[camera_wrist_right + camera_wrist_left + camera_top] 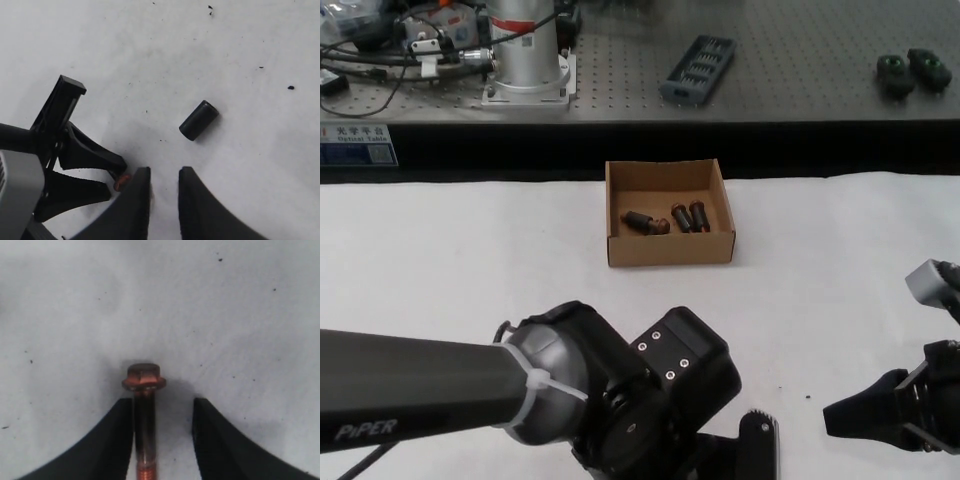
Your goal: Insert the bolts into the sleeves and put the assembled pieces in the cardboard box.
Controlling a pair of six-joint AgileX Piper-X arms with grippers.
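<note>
- White surface (pixel 470 250): covers the near part of the scene, flecked with small dark specks in the wrist views.
- Perforated rear surface (pixel 800 90): dark, beyond the white one. It carries a metal column (pixel 525 45) on a plate, a tangle of cables (pixel 380 50), a dark ribbed rack (pixel 698 68) and two small dark objects (pixel 913 72) at the far right.
- Cardboard box (pixel 669 255): open-topped, standing on the white surface near its far edge, about midway across.
- Assembled pieces (pixel 682 217): three, dark with reddish ends, lying on the box floor. One lies apart from the other two, which sit side by side.
- Left tool (pixel 162 402): released, fingers spread, low over the white surface at the near edge of the high view.
- Bolt (pixel 144 385): copper-coloured with a flanged hex head, lying on the white surface between the left tool's fingers. Its shank is close against one finger and apart from the other, and its head lies just past the fingertips.
- Right tool (pixel 162 172): fingers parted by a narrow gap, grasping nothing, close beside the left tool.
- Sleeve (pixel 199 120): short dark cylinder, lying on its side on the white surface, near the right tool's fingertips but not touching them.
</note>
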